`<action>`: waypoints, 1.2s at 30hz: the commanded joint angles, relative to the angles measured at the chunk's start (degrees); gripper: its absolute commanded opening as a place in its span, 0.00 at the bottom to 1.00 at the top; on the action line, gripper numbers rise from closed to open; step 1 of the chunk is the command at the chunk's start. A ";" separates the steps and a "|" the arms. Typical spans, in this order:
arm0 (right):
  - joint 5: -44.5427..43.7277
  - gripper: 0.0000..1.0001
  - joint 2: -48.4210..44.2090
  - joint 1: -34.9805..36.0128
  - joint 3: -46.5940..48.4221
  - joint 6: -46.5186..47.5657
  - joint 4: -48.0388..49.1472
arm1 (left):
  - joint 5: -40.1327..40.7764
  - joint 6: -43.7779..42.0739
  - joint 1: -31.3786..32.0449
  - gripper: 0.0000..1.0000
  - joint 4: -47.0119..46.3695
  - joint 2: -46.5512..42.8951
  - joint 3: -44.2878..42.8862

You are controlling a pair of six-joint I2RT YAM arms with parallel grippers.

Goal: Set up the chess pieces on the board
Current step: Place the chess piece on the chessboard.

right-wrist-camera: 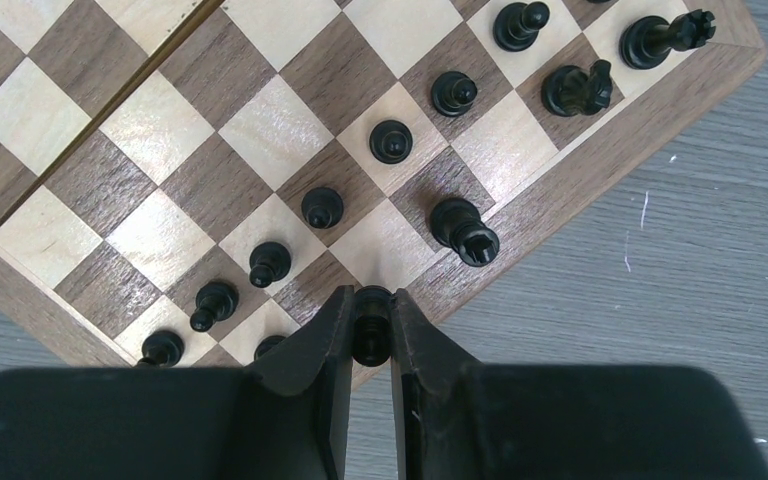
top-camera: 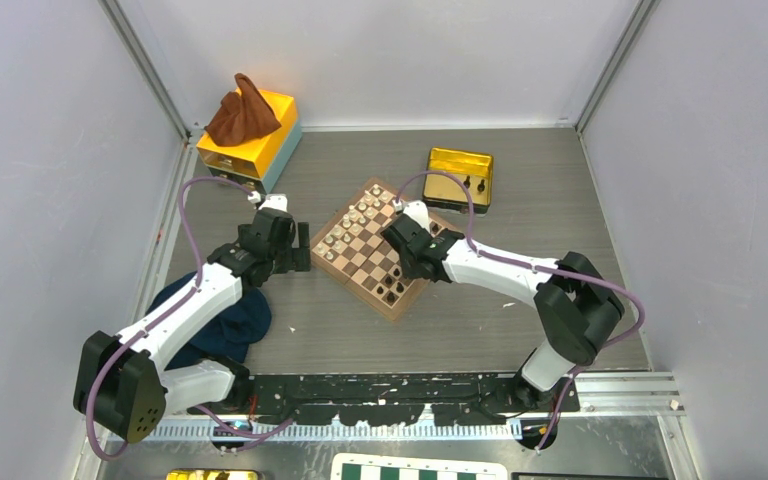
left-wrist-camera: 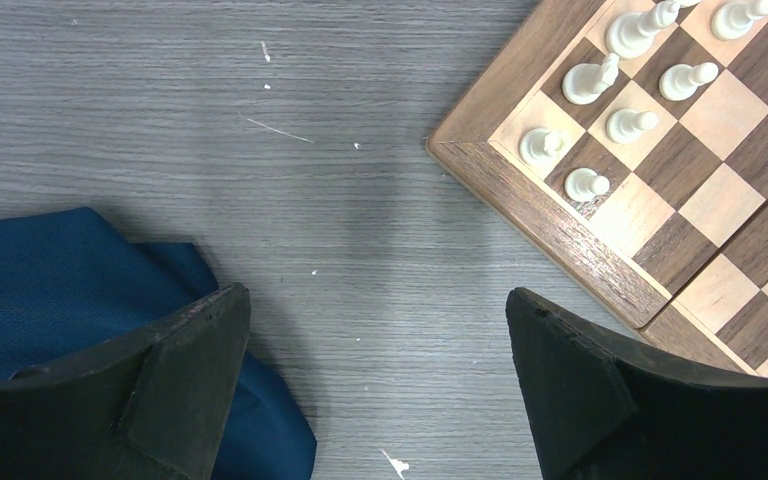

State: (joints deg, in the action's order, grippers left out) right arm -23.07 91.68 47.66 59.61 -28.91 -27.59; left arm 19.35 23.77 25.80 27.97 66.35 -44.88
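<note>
The wooden chessboard (top-camera: 365, 262) lies mid-table, turned diagonally. Cream pieces stand along its far left side. Several black chess pieces (right-wrist-camera: 321, 207) stand in two rows along its near right side. My right gripper (right-wrist-camera: 371, 305) is shut on a black chess piece (right-wrist-camera: 371, 328) and holds it over the board's near edge, beside a black piece (right-wrist-camera: 465, 231) in the back row. In the top view the right gripper (top-camera: 400, 262) hangs over the board's right half. My left gripper (left-wrist-camera: 378, 305) is open and empty above the bare table, just left of the board's corner (left-wrist-camera: 545, 215).
A blue cloth (top-camera: 215, 320) lies under the left arm and shows by the left finger (left-wrist-camera: 80, 280). A gold tin (top-camera: 459, 176) holding a few black pieces sits behind the board. A yellow box (top-camera: 250, 140) with a brown cloth on it stands at the far left.
</note>
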 commanded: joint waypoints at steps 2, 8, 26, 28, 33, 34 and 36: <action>-2.25 0.01 0.18 -0.02 -0.09 -0.63 2.78 | 0.06 0.40 -0.05 1.00 -1.28 -0.61 -2.23; -2.25 0.01 0.52 -0.46 -0.46 -0.48 3.48 | -0.02 0.40 -0.05 1.00 -1.28 -0.42 -2.23; -1.94 0.01 1.90 -1.93 -0.38 0.54 4.47 | -0.14 0.49 -0.05 1.00 -1.42 0.36 -2.23; -1.90 0.01 2.11 -2.03 -0.25 0.67 4.47 | -0.15 0.49 -0.05 1.00 -1.34 0.45 -2.23; -1.65 0.01 2.59 -2.22 0.05 0.83 4.61 | -0.20 0.49 -0.05 1.00 -1.45 0.71 -2.23; -1.61 0.01 2.70 -2.24 0.06 0.82 4.63 | -0.24 0.49 -0.05 1.00 -1.54 0.78 -2.23; -1.56 0.01 2.71 -2.38 0.13 0.87 4.65 | -0.11 0.45 -0.05 1.00 -1.60 0.81 -2.23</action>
State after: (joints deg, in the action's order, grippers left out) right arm -23.51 93.80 45.63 59.13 -28.42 -23.99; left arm 19.29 23.77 25.80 27.94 67.16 -44.88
